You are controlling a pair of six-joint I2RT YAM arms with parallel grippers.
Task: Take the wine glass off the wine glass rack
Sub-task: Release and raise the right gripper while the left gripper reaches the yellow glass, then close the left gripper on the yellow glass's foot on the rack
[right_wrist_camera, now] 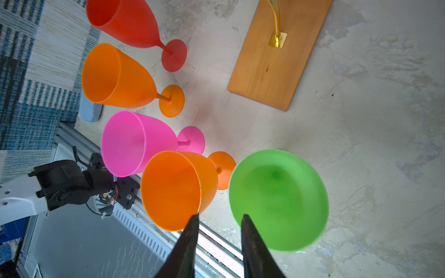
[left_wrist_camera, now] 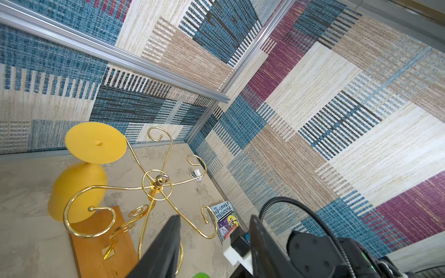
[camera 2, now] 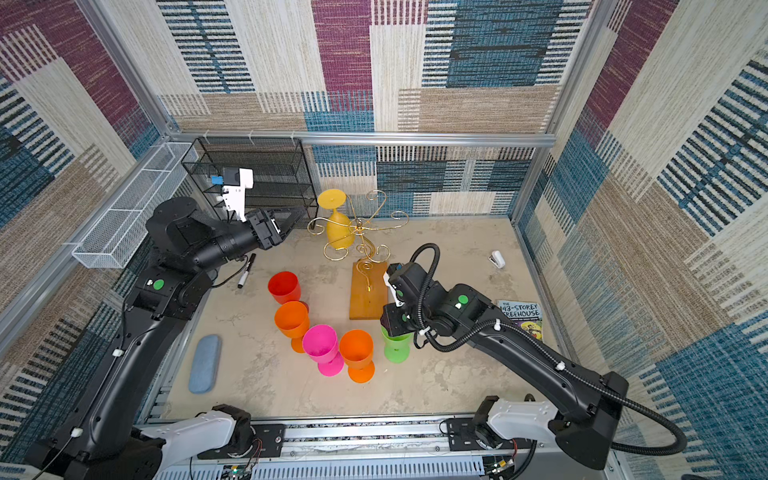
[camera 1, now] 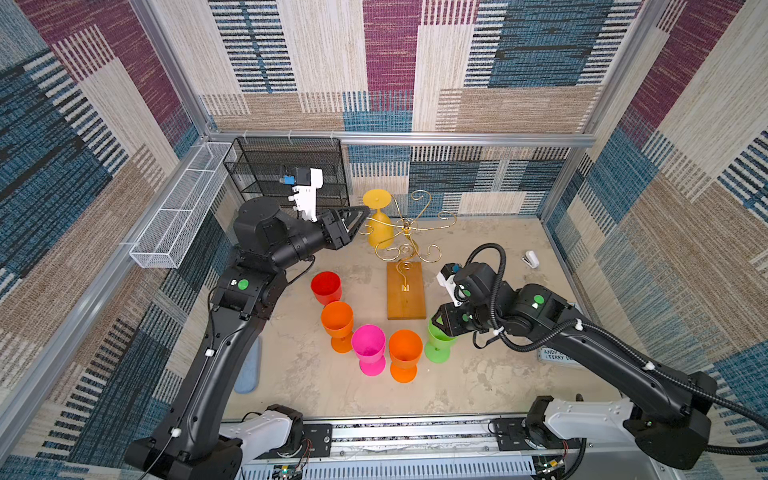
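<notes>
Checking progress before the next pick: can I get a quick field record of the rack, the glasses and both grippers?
rack: gold wire tree rack on a rectangular wooden base, upright
on rack: yellow plastic wine glass, upside down
on table, upright, all plastic: red wine glass, far orange glass, pink glass, near orange glass, green glass
left gripper: open, empty, beside the yellow glass
right gripper: open, over the green glass's rim

2 dark fingers stand parted, 1 at the rim of the green glass, 1 by the nearest orange glass.
</notes>
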